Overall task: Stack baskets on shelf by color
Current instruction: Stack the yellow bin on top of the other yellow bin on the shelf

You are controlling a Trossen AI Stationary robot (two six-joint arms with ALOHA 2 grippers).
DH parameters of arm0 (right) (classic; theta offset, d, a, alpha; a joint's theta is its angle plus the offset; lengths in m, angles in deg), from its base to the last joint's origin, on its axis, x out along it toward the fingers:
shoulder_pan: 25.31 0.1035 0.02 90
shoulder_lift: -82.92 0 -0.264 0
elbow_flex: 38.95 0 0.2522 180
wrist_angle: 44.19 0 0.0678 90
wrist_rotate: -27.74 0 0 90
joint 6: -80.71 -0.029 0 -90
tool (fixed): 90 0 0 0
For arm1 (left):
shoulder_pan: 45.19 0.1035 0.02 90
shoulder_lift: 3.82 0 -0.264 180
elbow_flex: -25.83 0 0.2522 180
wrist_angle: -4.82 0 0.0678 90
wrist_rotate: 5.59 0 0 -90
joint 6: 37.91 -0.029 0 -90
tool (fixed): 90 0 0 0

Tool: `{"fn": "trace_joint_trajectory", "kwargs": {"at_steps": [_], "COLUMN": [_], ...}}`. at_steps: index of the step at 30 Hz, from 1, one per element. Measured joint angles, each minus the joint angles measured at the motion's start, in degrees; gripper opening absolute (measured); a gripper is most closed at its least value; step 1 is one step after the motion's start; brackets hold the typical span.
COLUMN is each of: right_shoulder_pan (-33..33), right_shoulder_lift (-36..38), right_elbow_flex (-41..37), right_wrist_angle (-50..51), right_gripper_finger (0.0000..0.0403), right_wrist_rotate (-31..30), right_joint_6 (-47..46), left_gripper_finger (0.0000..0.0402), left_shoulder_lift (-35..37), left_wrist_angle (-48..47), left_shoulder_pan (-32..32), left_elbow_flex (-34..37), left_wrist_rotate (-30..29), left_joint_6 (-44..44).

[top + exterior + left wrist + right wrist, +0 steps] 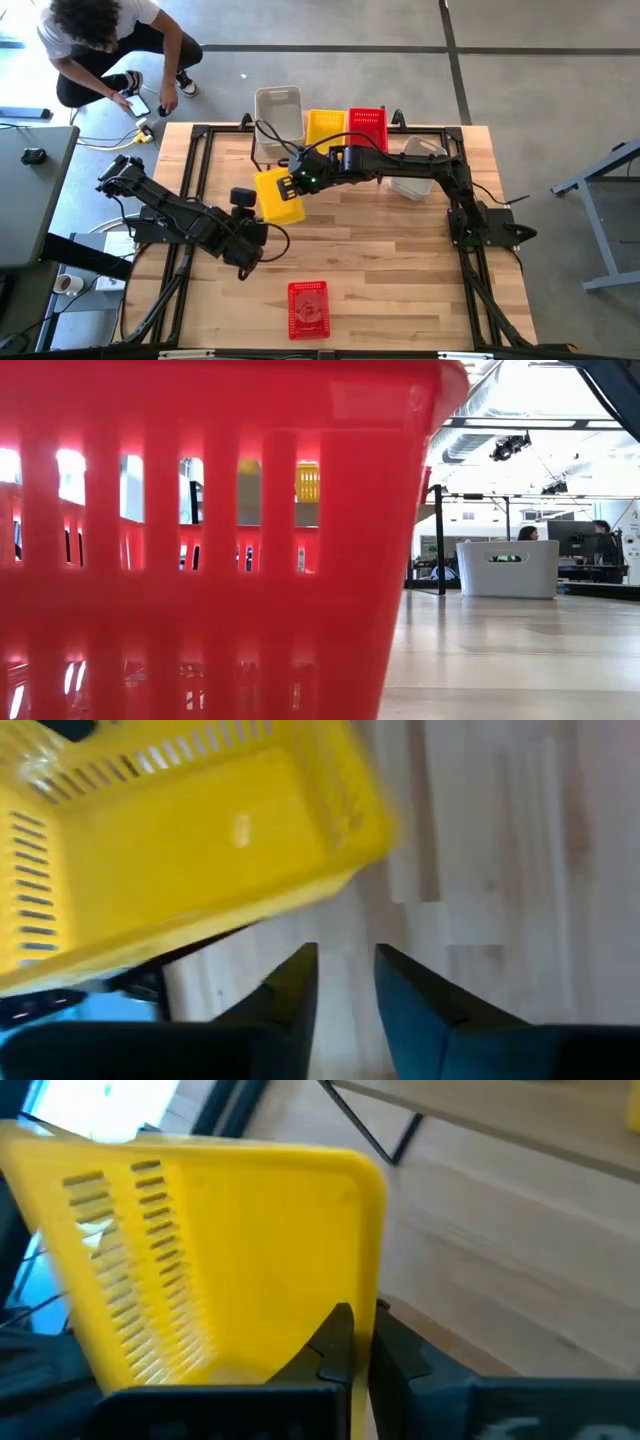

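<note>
The right gripper (pixel 297 182) is shut on a yellow basket (pixel 278 195), which hangs tilted over the table's middle (pixel 230 1270). My left gripper (pixel 346 982) is empty and narrowly open, just left of that basket (pixel 190 840). The shelf (pixel 330 150) runs along the far edge. On it stand a grey basket (pixel 278 110), a yellow one (pixel 325 128) and a red one (pixel 367 124). Another grey basket (pixel 415 170) sits on the table under the right arm. A red basket (pixel 308 308) stands near the near edge and fills the low view (pixel 210 540). My right gripper pinches the yellow basket's long side wall at its rim (pixel 362 1295), one finger (pixel 335 1342) inside the basket and one (pixel 400 1355) outside. The fingers come slanting down from the table's right side. The basket is tilted and appears lifted clear of the table.
A person crouches on the floor beyond the table's far left corner (pixel 100 45). Bare wooden table lies between the held basket and the red one near the near edge. The black frame rails (pixel 190 190) run along the table's left and right sides.
</note>
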Motion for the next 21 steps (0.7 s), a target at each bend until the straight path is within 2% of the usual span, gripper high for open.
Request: {"fn": "trace_joint_trajectory", "kwargs": {"at_steps": [6,10,14,21], "right_shoulder_pan": [-0.1,-0.3,-0.4,-0.2], "right_shoulder_lift": [0.0,0.1,0.9,5.3], "right_elbow_flex": [0.0,0.0,0.0,0.1], "right_wrist_angle": [3.1,5.1,8.0,9.7], "right_gripper_finger": [0.0001,0.0001,0.0001,0.0000], "right_wrist_rotate": [-1.2,-0.4,1.3,3.0], "right_joint_6": [1.0,2.0,2.6,3.1], "left_gripper_finger": [0.0155,0.0185,0.0192,0.0180], "left_shoulder_lift": [0.0,0.0,0.6,4.2], "left_wrist_angle": [0.4,0.1,-1.7,-2.4], "left_shoulder_pan": [0.4,0.4,0.4,0.4], "left_elbow_flex": [0.0,0.0,0.0,0.0], "left_wrist_rotate": [5.0,5.6,5.6,4.4], "left_joint_6": [0.8,2.7,3.4,3.4]}}
